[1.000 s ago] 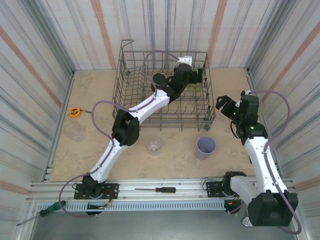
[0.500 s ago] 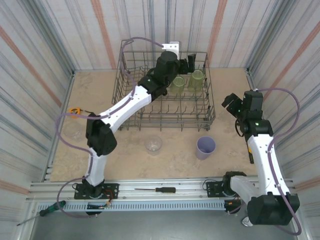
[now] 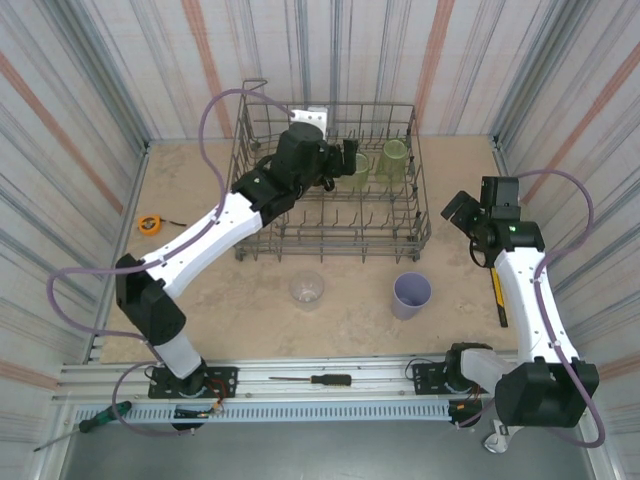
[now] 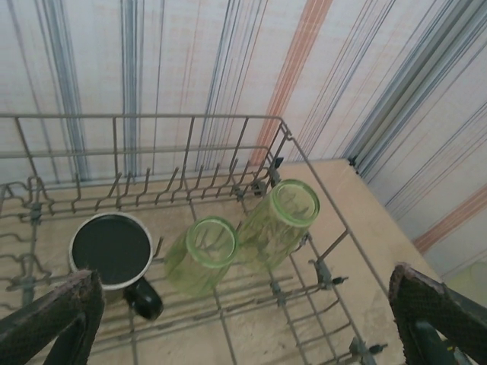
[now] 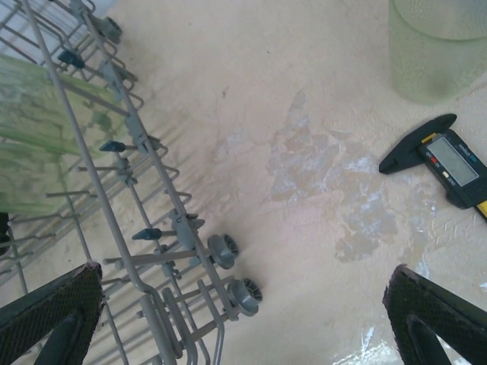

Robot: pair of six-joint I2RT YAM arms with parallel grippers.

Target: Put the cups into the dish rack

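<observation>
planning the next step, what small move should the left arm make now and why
Likely draw the open, empty left hand away from the dish rack toward the clear cup: the black mug and two green tumblers sit racked, while that cup and the lavender cup stand on the table.

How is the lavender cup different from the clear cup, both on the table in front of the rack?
The lavender cup is opaque, while the clear cup is see-through. The lavender cup looks taller and wider than the clear cup. The lavender cup stands near the right front corner of the rack, the clear cup nearer the middle of its front. Both stand upright, mouth up, on the table, outside the rack.
</observation>
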